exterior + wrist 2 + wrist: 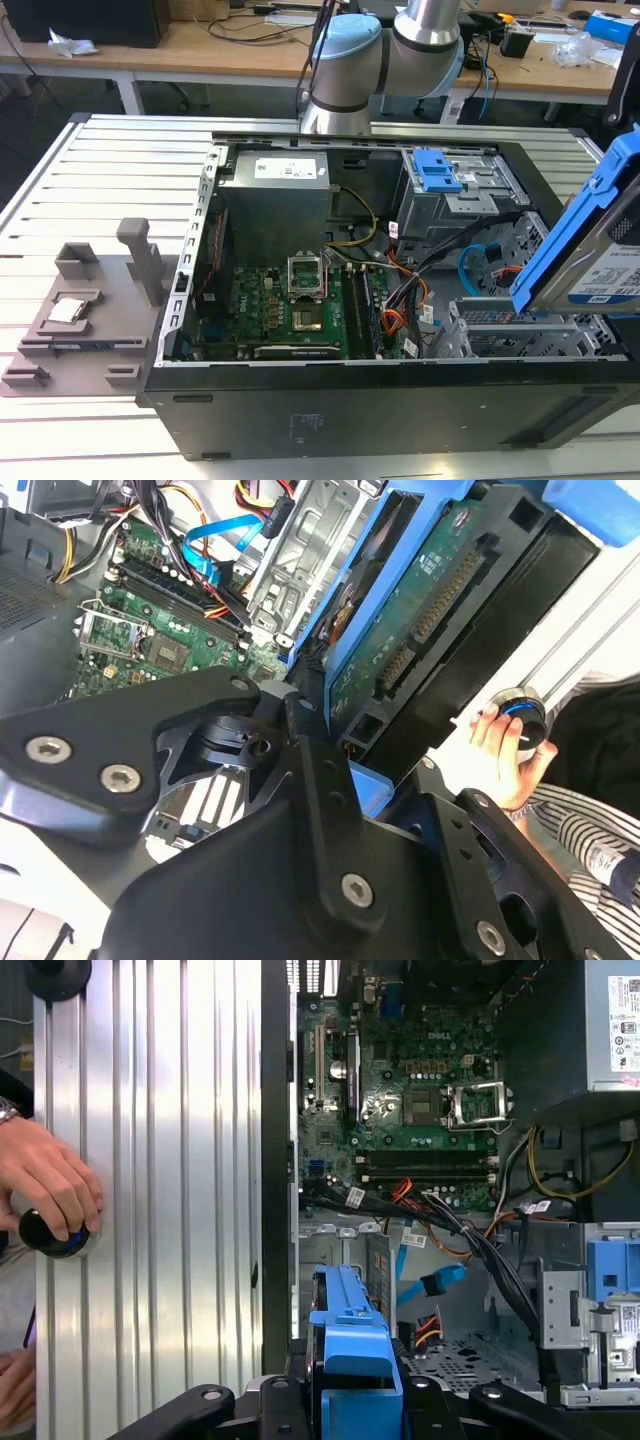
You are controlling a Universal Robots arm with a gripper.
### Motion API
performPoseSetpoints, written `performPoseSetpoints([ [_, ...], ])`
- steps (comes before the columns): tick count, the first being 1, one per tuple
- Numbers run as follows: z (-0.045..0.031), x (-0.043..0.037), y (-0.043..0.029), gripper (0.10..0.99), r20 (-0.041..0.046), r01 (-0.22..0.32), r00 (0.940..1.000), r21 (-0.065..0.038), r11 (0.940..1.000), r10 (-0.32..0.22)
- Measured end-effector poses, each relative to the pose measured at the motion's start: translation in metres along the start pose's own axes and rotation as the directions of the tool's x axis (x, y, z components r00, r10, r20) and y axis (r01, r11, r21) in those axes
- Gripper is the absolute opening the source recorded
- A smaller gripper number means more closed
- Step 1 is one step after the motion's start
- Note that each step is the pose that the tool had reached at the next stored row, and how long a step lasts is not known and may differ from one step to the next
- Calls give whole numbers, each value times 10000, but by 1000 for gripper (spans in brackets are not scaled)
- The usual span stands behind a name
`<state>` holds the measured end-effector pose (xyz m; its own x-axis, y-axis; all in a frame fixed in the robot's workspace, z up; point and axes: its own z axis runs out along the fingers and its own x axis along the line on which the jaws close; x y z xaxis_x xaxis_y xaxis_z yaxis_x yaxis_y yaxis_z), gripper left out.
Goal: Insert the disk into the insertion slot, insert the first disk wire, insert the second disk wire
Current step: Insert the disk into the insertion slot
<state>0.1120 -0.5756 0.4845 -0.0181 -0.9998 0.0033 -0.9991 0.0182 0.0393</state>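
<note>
- My gripper [355, 1405] is pressed together on the disk [350, 1335]. In the first wrist view my black fingers [283, 1410] bear on the two sides of its bright blue carrier.
- In the exterior view the disk [590, 240] hangs in the air at the exterior view's right edge. It is tilted, with the label side towards the camera.
- Its lower end sits over the top of the insertion slot [505, 335], not inside the bay. I cannot tell whether the two touch.
- The insertion slot is the silver perforated cage in the lower right corner of the open computer case [350, 410].
- In the second wrist view the disk [430, 610] shows its green circuit-board underside, framed by the blue carrier.
- The motherboard [300, 310] lies in the lower middle of the case, with the power supply [275, 190] above it in the frame.
- A grey cage with a blue latch [437, 170] sits at the upper right of the case, well apart from the disk.
- Black, orange and blue cables [430, 270] run between the motherboard and the two cages.
- A person's hand [45, 1185] rests on a black knob [50, 1232] on the ribbed aluminium table [160, 1210] beside the case. A striped sleeve [590, 830] shows in the second wrist view.
- A grey fixture [90, 300] stands on the table at the exterior view's left, apart from the case.
</note>
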Motion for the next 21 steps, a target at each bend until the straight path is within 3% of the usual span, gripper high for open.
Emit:
performPoseSetpoints([
  [21,199,-1,2,365,0,0,10000,0,10000,0],
])
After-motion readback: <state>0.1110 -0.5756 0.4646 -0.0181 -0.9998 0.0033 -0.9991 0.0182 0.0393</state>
